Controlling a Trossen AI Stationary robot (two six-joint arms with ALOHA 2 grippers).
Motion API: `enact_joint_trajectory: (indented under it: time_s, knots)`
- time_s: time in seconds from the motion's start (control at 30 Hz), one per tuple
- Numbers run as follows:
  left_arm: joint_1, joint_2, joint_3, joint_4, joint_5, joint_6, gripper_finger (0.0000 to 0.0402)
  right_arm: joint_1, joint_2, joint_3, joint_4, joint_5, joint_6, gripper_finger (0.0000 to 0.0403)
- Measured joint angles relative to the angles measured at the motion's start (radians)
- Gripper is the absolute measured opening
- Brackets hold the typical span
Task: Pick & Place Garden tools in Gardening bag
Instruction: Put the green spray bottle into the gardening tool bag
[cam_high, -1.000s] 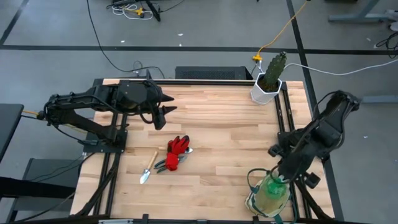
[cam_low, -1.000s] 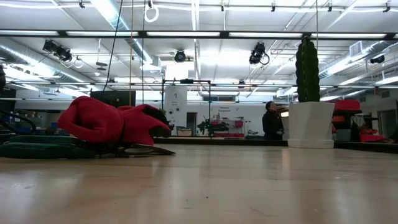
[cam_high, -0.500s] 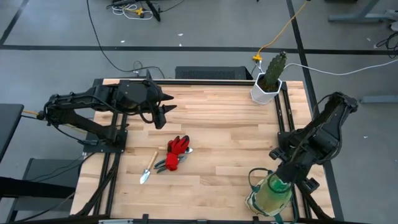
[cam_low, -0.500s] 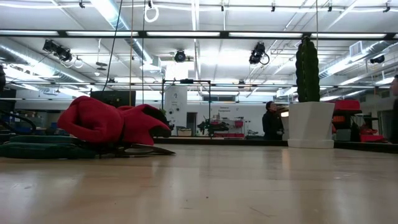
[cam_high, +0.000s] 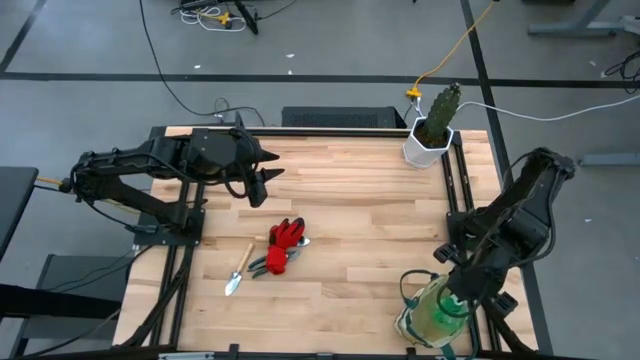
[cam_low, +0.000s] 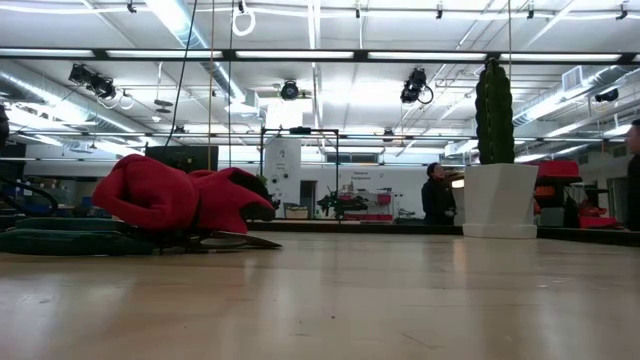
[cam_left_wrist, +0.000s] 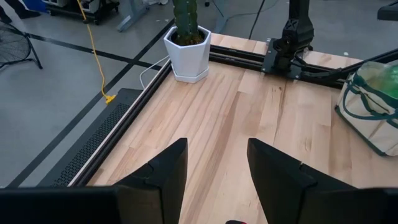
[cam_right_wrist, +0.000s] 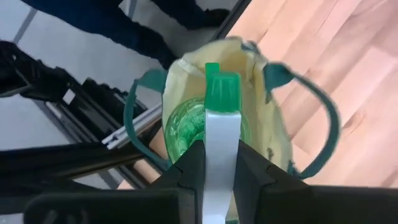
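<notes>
Left arm: waits over the far-left part of the table (cam_high: 350, 215), its tool (cam_high: 262, 177) with the fingers set apart and nothing between them, as the left wrist view shows.
Trowel: a wooden-handled metal trowel (cam_high: 238, 270) lies flat on the near-left of the table, just left of the gloves.
Gloves: red-and-black gloves (cam_high: 286, 240) lie in a heap near the table's middle, with the dark-handled pruners (cam_high: 263, 265) touching or partly under them on the near side; I cannot tell which.
Cactus: a green cactus in a white pot (cam_high: 430, 135) stands at the far-right corner, well apart from the tools and no part of the job.
Gardening bag: the beige bag with green trim (cam_high: 430, 318) stands at the near-right corner of the table, mouth up.
Spray bottle: the green-and-white spray bottle (cam_right_wrist: 221, 130) sits inside the bag's mouth, its green body down in the bag and its white neck upward.
Right arm: its tool (cam_right_wrist: 219, 163) is above the bag, fingers clamped on the bottle's white neck.
Step in hand: placing the bottle in the bag; I judge one of four tools nearly stowed.
Next move: it calls for spreading the fingers to let the bottle settle, then lifting straight up clear of the loop handles so the bag does not tip, before going for the trowel, gloves or pruners.
</notes>
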Motion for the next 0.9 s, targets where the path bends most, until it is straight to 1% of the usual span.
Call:
enact_joint_trajectory:
  time_s: [0.17,0.43,0.7,0.9]
  knots:
    - [0.0,0.0,0.0,0.0,0.0,0.0,0.0174,0.0,0.049,0.089,-0.051,0.051,-0.038,0.0057]
    - [0.0,0.0,0.0,0.0,0.0,0.0,0.0174,0.001,0.148,0.183,-0.105,0.069,-0.083,0.0057]
    - [0.0,0.0,0.0,0.0,-0.004,-0.041,0.0174,0.001,0.259,0.265,-0.103,0.107,-0.071,0.0057]
    - [0.0,0.0,0.0,0.0,-0.011,-0.041,0.0174,0.001,0.341,0.304,-0.105,0.109,-0.044,0.0057]
